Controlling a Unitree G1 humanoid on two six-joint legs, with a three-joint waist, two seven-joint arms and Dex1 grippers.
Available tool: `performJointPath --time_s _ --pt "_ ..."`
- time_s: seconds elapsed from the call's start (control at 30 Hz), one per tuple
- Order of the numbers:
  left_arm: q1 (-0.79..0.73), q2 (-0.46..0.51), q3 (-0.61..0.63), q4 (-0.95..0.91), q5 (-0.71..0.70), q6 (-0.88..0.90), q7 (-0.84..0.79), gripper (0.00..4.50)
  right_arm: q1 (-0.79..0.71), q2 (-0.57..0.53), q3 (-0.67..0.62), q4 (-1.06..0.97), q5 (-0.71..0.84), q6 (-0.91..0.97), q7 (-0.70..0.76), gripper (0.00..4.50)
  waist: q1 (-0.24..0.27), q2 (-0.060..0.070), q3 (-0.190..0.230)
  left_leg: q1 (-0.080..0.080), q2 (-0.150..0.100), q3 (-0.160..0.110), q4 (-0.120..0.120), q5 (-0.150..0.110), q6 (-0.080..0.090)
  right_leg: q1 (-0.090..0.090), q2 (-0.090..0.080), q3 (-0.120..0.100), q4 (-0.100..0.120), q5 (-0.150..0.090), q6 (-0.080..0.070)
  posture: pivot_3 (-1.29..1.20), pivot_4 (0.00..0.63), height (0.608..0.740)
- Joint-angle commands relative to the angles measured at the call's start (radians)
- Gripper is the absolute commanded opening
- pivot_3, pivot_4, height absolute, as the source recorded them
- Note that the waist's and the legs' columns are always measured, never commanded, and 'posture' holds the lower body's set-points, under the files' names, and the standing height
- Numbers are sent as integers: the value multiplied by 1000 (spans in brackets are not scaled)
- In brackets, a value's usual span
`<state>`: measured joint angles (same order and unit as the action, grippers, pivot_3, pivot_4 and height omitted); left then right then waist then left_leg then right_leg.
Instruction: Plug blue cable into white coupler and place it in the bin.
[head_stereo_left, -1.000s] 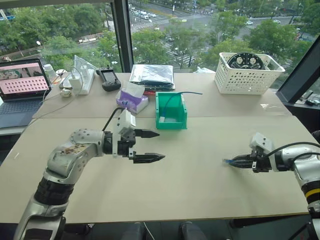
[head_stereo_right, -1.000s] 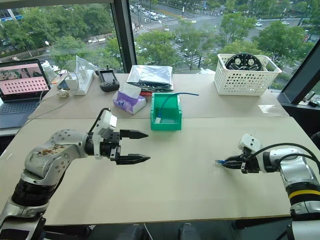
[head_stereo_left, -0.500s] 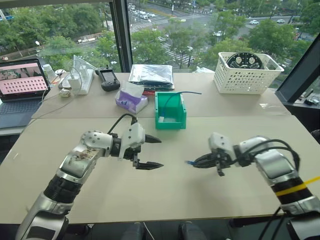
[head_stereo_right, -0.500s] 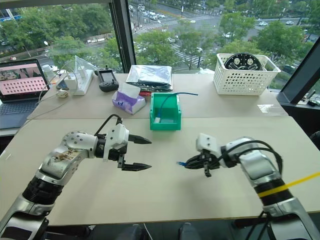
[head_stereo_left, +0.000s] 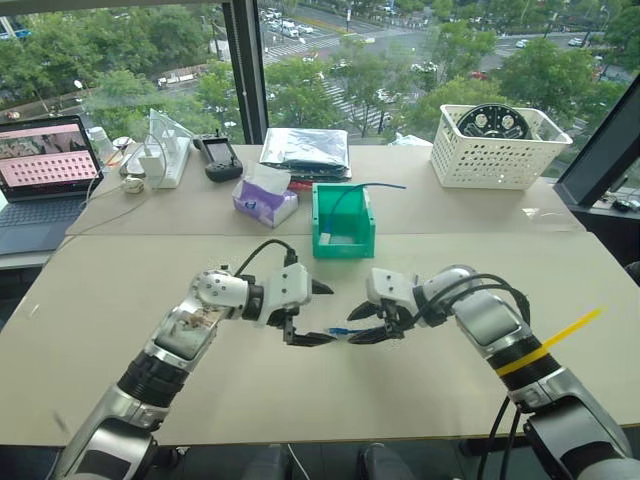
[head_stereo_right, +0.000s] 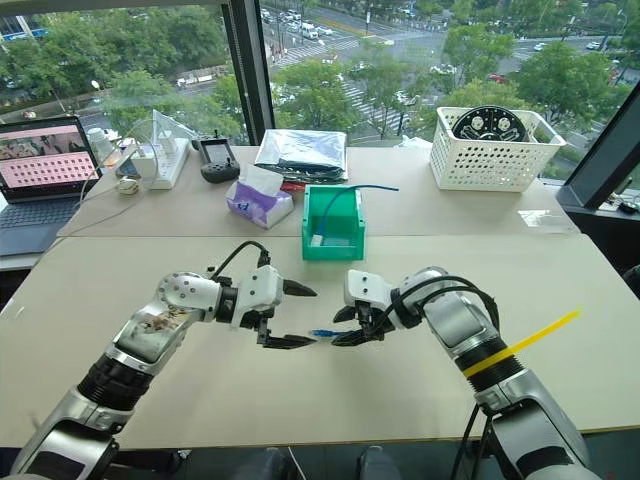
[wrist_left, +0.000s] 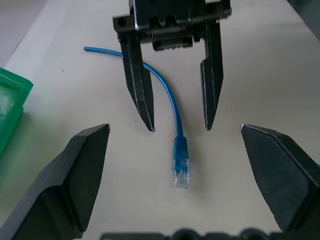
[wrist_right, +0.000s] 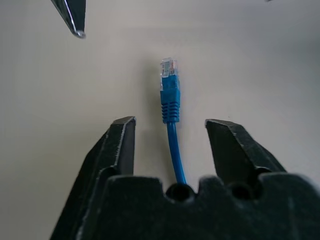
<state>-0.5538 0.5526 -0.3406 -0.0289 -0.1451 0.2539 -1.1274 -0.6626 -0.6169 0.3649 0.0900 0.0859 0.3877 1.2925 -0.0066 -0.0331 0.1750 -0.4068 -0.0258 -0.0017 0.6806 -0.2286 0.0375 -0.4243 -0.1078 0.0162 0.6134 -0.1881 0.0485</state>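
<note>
The thin light-blue cable with a clear plastic plug (wrist_left: 180, 172) is lying flat on the beige table (head_stereo_left: 420, 390), between the spread fingers of the right hand (head_stereo_left: 366, 324), which is gripping nothing. The left hand (head_stereo_left: 322, 312) is facing it, jaws wide apart, the plug pointing into its gap. This looks like a handover or regrasp; next, one hand needs to close squarely on the plug. The bright green plastic bin (head_stereo_left: 343, 222) is sitting well behind.
</note>
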Motion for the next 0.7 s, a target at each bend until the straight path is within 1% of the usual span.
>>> performJointPath --time_s 0.03,0.07,0.17,0.27,0.47,0.6,0.63,0.67,0.7 --pt "10 -6 -27 27 41 -49 3 4500 30 -50 -99 -158 60 68 -24 4268 0 0 0 0 0 0 0 0 0 0 0 0 0 0 0 0 150 734" --pt "7 -7 -33 42 54 -61 3 4500 41 -63 -114 -194 74 93 -29 4458 1 0 0 0 0 0 0 0 0 0 0 0 0 0 0 0 150 734" --pt "-10 -18 -44 116 84 -105 4 4500 97 -115 -175 -342 130 208 -54 4458 3 0 0 0 0 0 0 0 0 0 0 0 0 0 0 0 150 734" --pt "-16 -42 -38 183 79 -138 -4 4500 143 -131 -225 -456 183 300 -105 4458 7 0 0 0 1 0 0 0 0 0 0 0 -1 0 0 0 150 734" --pt "-39 -83 -33 311 84 -224 -30 4500 233 -152 -316 -597 269 435 -196 4458 15 0 0 0 1 0 1 0 0 1 0 0 -1 0 0 0 150 734" --pt "-48 -86 -49 371 92 -259 -84 3509 287 -187 -360 -663 316 492 -233 4500 19 0 0 -1 1 0 2 0 0 1 -1 -1 -2 0 0 0 150 734" --pt "-50 -85 -52 383 98 -270 -90 3070 293 -194 -366 -673 327 502 -241 4500 19 0 0 0 1 0 2 0 0 1 -1 -1 -2 0 0 0 150 734" --pt "-54 -90 -47 395 101 -273 -84 2841 297 -199 -372 -683 338 516 -253 4500 18 0 0 0 1 0 2 0 0 1 -1 -1 -2 0 0 0 150 734" --pt "-58 -96 -44 402 102 -275 -78 2452 300 -204 -376 -689 347 524 -261 4500 19 0 0 0 1 0 2 0 0 1 -1 -1 -2 0 0 0 150 734"
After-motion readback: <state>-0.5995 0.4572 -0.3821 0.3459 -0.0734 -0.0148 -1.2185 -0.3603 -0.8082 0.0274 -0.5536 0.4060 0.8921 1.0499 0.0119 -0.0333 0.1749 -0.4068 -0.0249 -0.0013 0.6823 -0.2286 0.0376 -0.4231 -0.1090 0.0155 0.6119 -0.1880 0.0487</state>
